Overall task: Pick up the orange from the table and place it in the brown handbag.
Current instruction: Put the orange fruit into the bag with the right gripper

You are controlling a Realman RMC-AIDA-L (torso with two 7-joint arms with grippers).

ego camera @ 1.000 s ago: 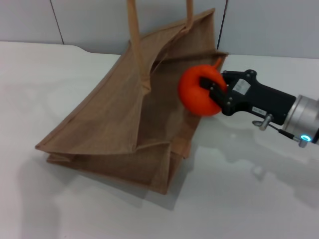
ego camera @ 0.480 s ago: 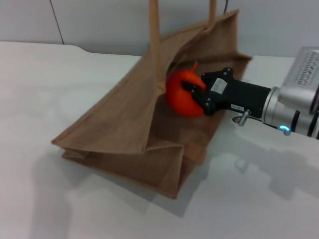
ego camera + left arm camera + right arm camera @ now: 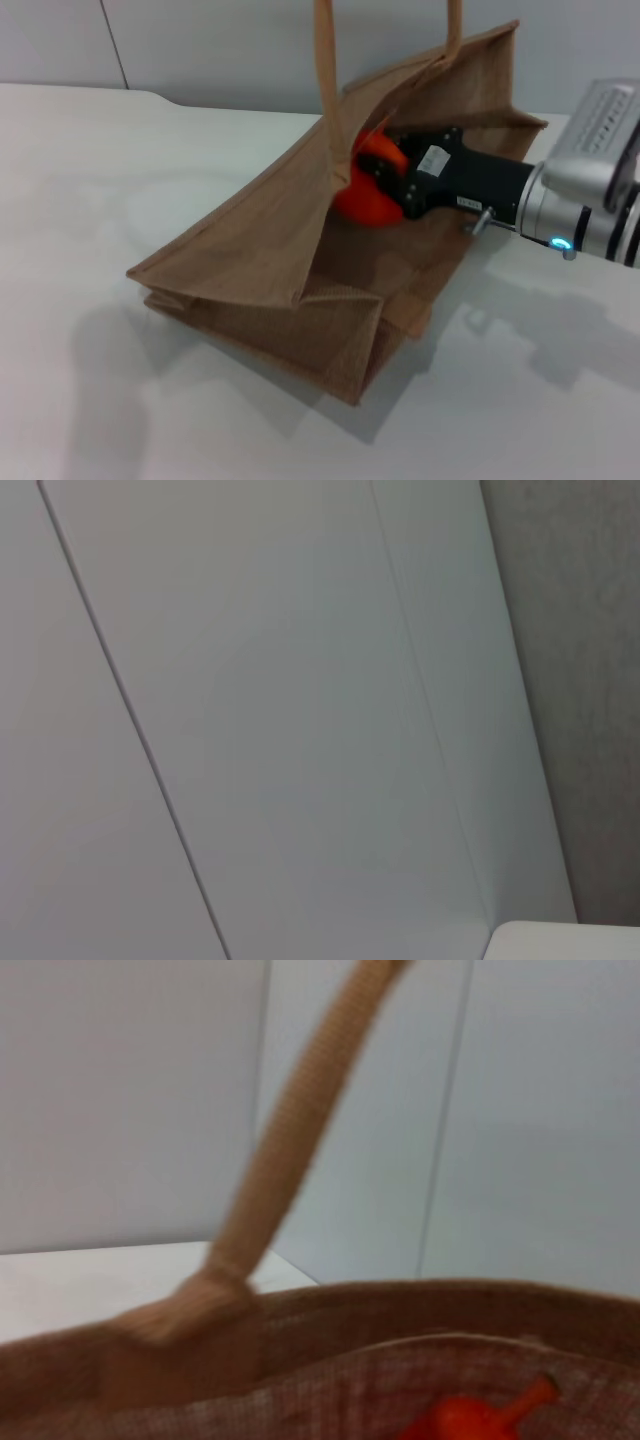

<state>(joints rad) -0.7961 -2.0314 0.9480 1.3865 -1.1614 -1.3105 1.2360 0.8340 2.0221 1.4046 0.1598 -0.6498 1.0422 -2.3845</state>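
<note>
The brown handbag point(image 3: 270, 250) leans over on the white table point(image 3: 90, 180), its mouth facing right and its handles point(image 3: 328, 90) standing up. My right gripper point(image 3: 385, 185) reaches in through that mouth from the right, shut on the orange point(image 3: 362, 195), which sits just inside the opening behind the near handle. In the right wrist view the bag's rim point(image 3: 330, 1310) and one handle point(image 3: 290, 1150) fill the picture, with the top of the orange point(image 3: 480, 1418) and its stem low down. My left gripper is out of view.
A grey panelled wall point(image 3: 200, 40) runs behind the table. The left wrist view shows only wall panels point(image 3: 280, 720) and a corner of the table point(image 3: 565, 942). Bare tabletop lies to the left and in front of the bag.
My right gripper has carried the orange leftward, from beside the bag's mouth to inside it. The bag has been pushed to the right and the near handle now partly covers the orange.
</note>
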